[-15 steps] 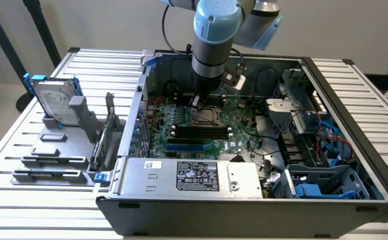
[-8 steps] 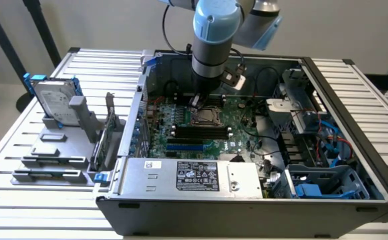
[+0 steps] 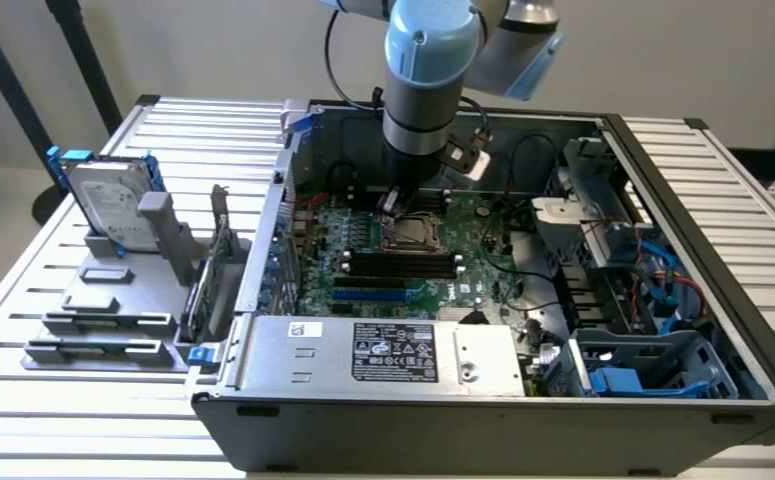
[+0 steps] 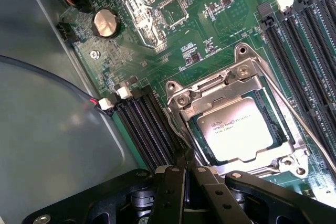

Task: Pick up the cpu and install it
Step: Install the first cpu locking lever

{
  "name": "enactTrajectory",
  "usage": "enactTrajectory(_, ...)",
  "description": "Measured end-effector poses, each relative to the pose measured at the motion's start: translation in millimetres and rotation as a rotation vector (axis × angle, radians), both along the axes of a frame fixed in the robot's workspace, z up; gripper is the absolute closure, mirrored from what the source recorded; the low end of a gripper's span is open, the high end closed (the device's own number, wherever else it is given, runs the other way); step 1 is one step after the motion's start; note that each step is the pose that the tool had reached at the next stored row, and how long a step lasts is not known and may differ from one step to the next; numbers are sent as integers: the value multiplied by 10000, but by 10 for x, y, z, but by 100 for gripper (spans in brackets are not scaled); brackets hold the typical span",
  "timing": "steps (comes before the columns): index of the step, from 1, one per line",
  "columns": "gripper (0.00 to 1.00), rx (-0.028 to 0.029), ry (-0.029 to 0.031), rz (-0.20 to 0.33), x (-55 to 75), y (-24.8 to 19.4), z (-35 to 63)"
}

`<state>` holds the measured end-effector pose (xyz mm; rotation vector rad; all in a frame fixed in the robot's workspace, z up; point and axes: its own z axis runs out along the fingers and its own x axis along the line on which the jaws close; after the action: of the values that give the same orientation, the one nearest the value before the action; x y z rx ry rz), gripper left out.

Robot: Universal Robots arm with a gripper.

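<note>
Pincer (image 4: 186, 174): mine, fingers pressed together, holding nothing, poised just beside the socket (image 4: 239, 116). Cpu (image 4: 239, 129): seated flat inside that socket's metal frame. Board (image 4: 210, 35): green, memory slots (image 4: 304, 61) flanking the socket. Case (image 3: 707, 250): open-sided, around it.

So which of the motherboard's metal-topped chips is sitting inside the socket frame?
The cpu, the silver square with printed text inside the hinged metal frame, right beside the shut gripper.

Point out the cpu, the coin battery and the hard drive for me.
cpu (image 4: 239, 136): wrist view, middle of its silver top, in the socket.
coin battery (image 4: 106, 23): wrist view, centre of its face.
hard drive (image 3: 110, 205): exterior view, middle of its silver face.
</note>
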<state>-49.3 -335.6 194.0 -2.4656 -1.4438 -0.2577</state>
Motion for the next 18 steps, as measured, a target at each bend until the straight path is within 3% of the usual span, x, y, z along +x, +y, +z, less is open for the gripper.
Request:
enactTrajectory(7,89,-1,105,-23,-36,-3,0)
enactTrajectory(18,89,-3,370,-28,-56,-4,2)
